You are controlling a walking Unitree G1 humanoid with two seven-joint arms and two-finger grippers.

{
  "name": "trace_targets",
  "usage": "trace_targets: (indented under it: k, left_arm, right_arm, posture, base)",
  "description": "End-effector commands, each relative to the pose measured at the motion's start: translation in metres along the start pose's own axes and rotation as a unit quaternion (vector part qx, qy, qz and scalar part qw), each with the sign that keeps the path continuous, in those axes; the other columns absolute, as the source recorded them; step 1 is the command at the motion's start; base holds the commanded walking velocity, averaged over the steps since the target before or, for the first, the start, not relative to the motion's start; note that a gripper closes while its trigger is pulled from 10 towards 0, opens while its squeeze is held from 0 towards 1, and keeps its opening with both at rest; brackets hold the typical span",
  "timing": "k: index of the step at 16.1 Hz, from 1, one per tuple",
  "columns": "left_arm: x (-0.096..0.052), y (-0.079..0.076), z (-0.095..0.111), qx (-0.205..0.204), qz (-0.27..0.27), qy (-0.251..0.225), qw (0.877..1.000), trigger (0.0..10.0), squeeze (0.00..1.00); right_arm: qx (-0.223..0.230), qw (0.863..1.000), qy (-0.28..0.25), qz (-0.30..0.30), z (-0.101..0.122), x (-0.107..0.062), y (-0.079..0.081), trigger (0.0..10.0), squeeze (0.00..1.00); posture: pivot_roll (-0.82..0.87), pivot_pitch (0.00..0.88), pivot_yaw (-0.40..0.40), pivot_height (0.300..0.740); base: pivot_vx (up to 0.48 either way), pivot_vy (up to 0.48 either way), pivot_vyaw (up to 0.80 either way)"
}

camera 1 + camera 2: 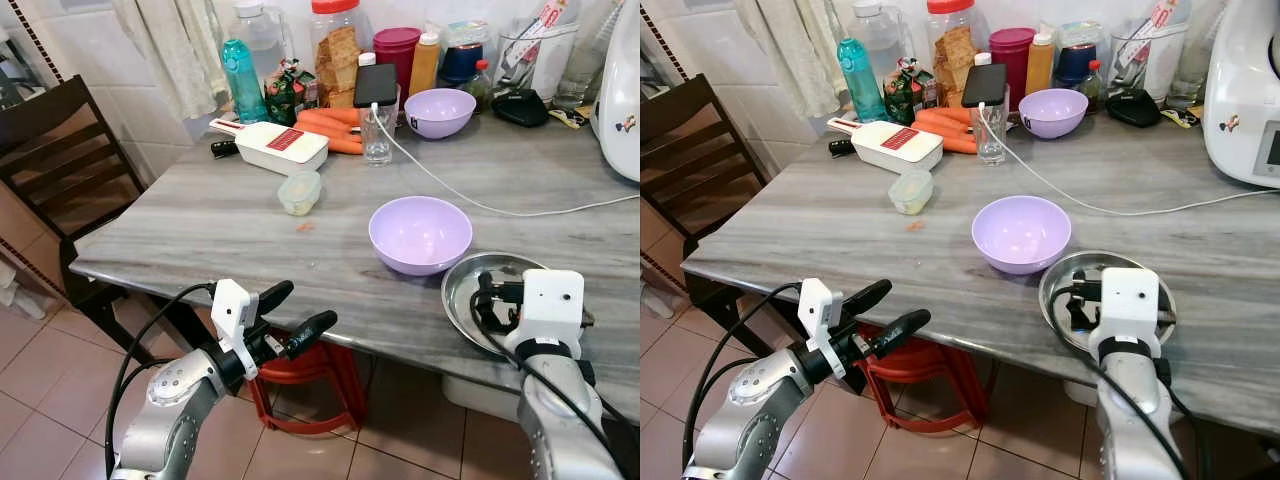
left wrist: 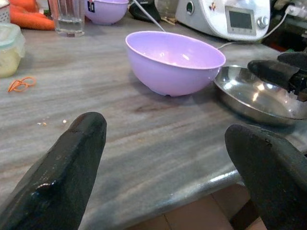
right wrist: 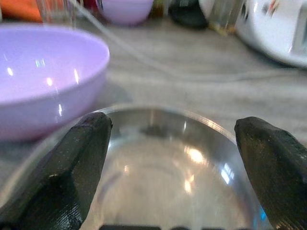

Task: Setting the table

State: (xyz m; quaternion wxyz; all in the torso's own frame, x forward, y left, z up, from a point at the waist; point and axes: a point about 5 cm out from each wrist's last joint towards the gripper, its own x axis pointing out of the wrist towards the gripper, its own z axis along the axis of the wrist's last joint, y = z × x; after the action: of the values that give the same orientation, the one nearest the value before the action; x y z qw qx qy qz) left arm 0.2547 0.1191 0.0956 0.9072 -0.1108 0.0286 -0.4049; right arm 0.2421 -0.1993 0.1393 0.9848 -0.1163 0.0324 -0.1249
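We stand at the grey wood-grain table, with its smooth top and rounded edge. The lavender plastic bowl touches the shiny steel plate at the near edge. Our right gripper hangs over the plate, fingers wide, holding nothing — next, we judge, comes closing on its thin rim. The left gripper waits open and empty before the table.

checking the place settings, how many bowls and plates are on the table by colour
purple bowls: 2, the near purple bowl and the far purple bowl
steel plates: 1, the steel plate, with the right gripper open over it
total: 3
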Motion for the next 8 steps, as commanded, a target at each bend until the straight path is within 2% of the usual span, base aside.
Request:
trace_targets:
  k: [1, 2, 4, 5, 8]
  left_arm:
    - [-0.003, 0.004, 0.004, -0.002, 0.011, -0.005, 1.0, 10.0, 0.0]
    - [-0.004, 0.007, 0.005, -0.002, 0.029, -0.01, 1.0, 10.0, 0.0]
    - [-0.007, 0.022, 0.009, 0.033, 0.131, -0.039, 0.99, 10.0, 0.0]
    - [-0.008, 0.023, 0.01, 0.033, 0.141, -0.043, 0.989, 10.0, 0.0]
    - [-0.017, 0.034, 0.011, 0.061, 0.234, -0.05, 0.969, 10.0, 0.0]
  right_arm:
    - [-0.015, 0.999, -0.05, -0.002, 0.013, -0.004, 0.003, 10.0, 0.0]
    - [-0.011, 0.998, -0.058, -0.013, 0.014, -0.005, 0.003, 10.0, 0.0]
    - [-0.011, 0.997, -0.071, -0.012, 0.011, -0.003, 0.005, 10.0, 0.0]
    - [-0.011, 0.997, -0.071, -0.01, 0.01, -0.003, 0.006, 10.0, 0.0]
    - [-0.006, 0.997, -0.077, 0.008, 0.008, -0.001, 0.012, 10.0, 0.0]
  posture:
    - [-0.12, 0.004, 0.152, 0.74]
    - [-0.12, 0.0, 0.153, 0.74]
    - [-0.11, 0.0, 0.152, 0.74]
    - [-0.11, 0.0, 0.151, 0.74]
    - [-0.09, 0.0, 0.144, 0.74]
  base:
    - [0.0, 0.0, 0.0]
    - [0.0, 0.0, 0.0]
    - [0.0, 0.0, 0.0]
    - [0.0, 0.0, 0.0]
    - [0.0, 0.0, 0.0]
